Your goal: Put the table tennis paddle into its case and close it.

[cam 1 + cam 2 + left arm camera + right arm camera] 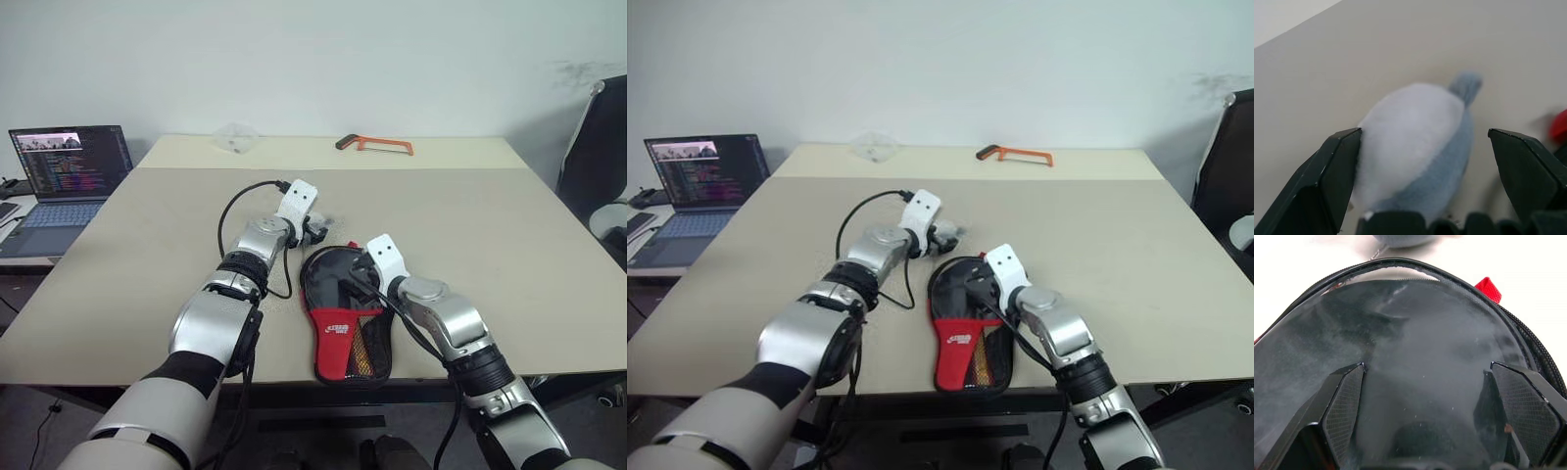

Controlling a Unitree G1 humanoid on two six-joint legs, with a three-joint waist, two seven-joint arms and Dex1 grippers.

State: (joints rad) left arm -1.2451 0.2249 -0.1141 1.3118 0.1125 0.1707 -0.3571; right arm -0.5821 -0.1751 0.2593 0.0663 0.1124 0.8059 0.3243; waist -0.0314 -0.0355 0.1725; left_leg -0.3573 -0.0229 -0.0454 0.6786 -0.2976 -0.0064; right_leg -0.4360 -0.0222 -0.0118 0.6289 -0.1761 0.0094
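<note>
At the near edge of the beige desk (pixel 509 235) lies the case (pixel 345 333), red panel toward the robot, its round end unzipped. The table tennis paddle (pixel 1415 382) sits inside it, the black blade showing through the opening. The right tool (pixel 1422 411) hangs over that blade with its fingers spread wide, gripping nothing. Just beyond the case, the left tool (pixel 1425 181) stands equally open on either side of a small grey-and-white soft object (pixel 1415 142) resting on the desk. Farther back lie an orange-framed hacksaw (pixel 375 145) and a clear plastic bag (pixel 235 137). A pale wall (pixel 323 59) closes the room; a lit laptop (pixel 67 176) stands on a side surface to the left, a dark chair (pixel 596 157) to the right.
</note>
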